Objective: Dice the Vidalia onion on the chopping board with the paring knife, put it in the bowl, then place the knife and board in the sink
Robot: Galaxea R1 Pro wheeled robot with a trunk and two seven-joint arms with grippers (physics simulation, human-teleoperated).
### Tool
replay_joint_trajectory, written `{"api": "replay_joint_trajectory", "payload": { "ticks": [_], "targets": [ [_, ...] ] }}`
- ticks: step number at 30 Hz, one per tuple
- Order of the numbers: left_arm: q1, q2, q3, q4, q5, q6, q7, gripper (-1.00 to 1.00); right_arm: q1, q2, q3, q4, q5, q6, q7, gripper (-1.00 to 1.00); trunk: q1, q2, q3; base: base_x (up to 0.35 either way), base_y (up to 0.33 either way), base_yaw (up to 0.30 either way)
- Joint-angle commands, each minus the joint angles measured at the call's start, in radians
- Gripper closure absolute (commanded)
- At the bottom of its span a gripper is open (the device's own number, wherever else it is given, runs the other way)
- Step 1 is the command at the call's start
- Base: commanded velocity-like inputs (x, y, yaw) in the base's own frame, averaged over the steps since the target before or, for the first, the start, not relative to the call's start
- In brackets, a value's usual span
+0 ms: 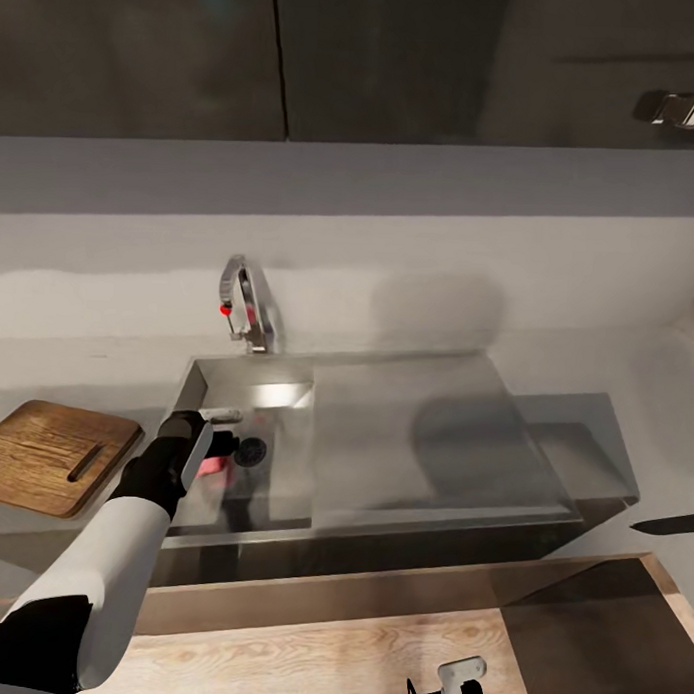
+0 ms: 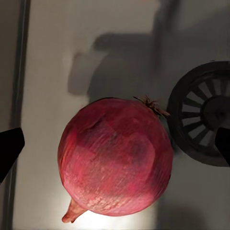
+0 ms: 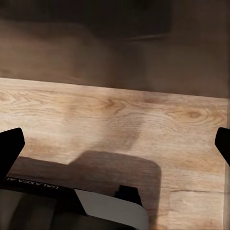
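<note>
Onion (image 2: pixel 115 160): red-skinned, lying on the sink (image 1: pixel 286 385) floor just beside the round drain (image 2: pixel 203 115), left of centre in the head view.
Left pincer (image 1: pixel 216 444): spread, tips either side of the onion, not touching it.
Chopping board (image 1: pixel 48 455): on the bench (image 1: pixel 76 378), left edge of frame.
Right pincer (image 3: pixel 115 143): spread, over wood floor (image 3: pixel 120 115).

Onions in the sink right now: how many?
1. A red-skinned onion lies on the sink floor beside the drain, between the open left gripper's fingers.
</note>
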Motion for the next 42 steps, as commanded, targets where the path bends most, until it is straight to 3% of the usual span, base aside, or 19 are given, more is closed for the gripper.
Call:
{"api": "replay_joint_trajectory", "payload": {
  "ticks": [1,10,25,42],
  "targets": [
    [-0.001,-0.001,0.003,0.003,0.000,0.004,0.001,-1.00,-0.001,0.000,0.001,0.000,0.010,-0.002,-0.005,-1.00,0.000,-0.002,-0.002,0.003,-0.005,0.000],
    [-0.001,-0.001,0.003,0.009,0.000,0.004,0.001,-1.00,-0.001,0.000,0.001,0.000,0.010,-0.002,-0.005,-1.00,0.000,-0.002,-0.003,0.001,-0.001,0.000],
    [-0.001,-0.001,0.004,0.009,0.000,0.004,0.001,-1.00,-0.001,0.000,0.001,0.001,0.010,-0.002,-0.006,-1.00,0.000,-0.002,-0.025,0.000,0.000,0.000],
    [0.000,-0.001,0.004,0.009,-0.001,0.004,0.001,-1.00,-0.001,-0.001,0.001,0.001,0.010,0.000,-0.005,-1.00,0.000,-0.002,-0.026,0.000,0.000,0.000]
  ]
}}
